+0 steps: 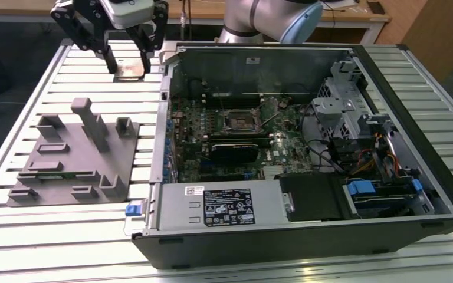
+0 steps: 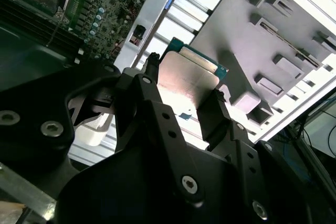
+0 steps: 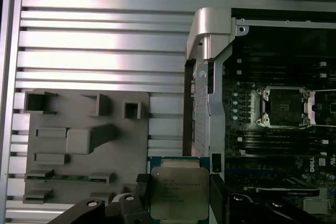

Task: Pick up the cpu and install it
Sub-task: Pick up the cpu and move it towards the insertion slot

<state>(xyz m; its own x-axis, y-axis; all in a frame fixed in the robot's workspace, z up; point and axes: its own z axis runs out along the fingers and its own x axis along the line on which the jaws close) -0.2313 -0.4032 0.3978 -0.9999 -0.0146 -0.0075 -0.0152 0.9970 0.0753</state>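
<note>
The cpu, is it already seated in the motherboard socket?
No, in the first wrist view the gripper holds the cpu outside the case, and the socket is empty.

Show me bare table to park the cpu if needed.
Bare table slats: between the grey tray and the far edge, below the gripper holding the cpu; also the strip between tray and near edge. The computer case is crowded around the socket.

Exterior view looks down over the whole table (image 1: 53, 236) — both wrist views, close in, share the cpu (image 3: 178, 193) (image 2: 189, 80) and grey tray (image 3: 134, 150) (image 2: 220, 30).
</note>
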